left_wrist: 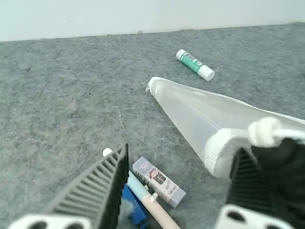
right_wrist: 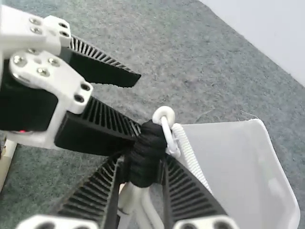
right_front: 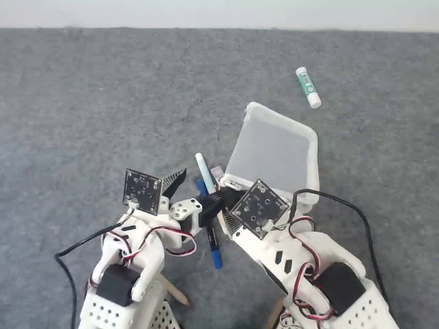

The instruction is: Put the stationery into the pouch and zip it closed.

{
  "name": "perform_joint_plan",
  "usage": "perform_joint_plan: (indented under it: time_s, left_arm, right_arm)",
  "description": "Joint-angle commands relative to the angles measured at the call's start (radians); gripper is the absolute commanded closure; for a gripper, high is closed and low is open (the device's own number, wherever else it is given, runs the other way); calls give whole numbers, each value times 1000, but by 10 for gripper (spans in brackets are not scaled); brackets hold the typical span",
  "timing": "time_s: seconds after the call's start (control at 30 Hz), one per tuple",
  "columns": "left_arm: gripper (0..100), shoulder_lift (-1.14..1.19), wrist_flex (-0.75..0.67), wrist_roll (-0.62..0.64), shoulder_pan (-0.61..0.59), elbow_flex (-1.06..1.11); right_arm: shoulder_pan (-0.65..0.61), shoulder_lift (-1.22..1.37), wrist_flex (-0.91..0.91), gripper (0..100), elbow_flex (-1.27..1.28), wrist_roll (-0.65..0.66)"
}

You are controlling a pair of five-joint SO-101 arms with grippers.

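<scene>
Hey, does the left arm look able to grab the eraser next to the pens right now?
Probably yes: the left pincer is open and the eraser lies just ahead between its jaws, though the pens right beside it may crowd the grasp.

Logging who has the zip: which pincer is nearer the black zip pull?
Right. The right pincer is shut on the pull; the left pincer is open just beside it, above the pens.

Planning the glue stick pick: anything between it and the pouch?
Nothing visible. The glue stick lies alone on the bare grey mat, just past the far corner of the pouch. The right gripper, shut on the black zipper pull, is at the opposite, near end.
</scene>
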Motion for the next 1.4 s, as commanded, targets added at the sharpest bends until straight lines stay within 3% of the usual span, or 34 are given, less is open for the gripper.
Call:
perform_joint_plan:
  time_s: [0.0,0.23,0.5,0.7,0.9,1.07,1.37]
  left_arm:
    - [724,-15,-75,-12,-5,12]
    - [781,-14,-81,-64,-5,19]
    - [994,-14,-72,-153,-6,2]
    - [989,-15,29,-160,-71,-70]
    - [989,-17,28,-117,-203,-97]
    - [989,-17,31,-110,-226,-107]
    - [989,-17,34,-77,-299,-125]
  right_arm:
    - [-18,-22,28,991,-17,6]
    - [-74,-24,61,991,-28,6]
    - [-21,-24,56,991,-40,5]
    - [93,-24,16,991,-38,-5]
    - [111,-24,16,991,-38,-32]
    - [122,-24,8,991,-38,-38]
    - [252,-24,-39,991,-38,-75]
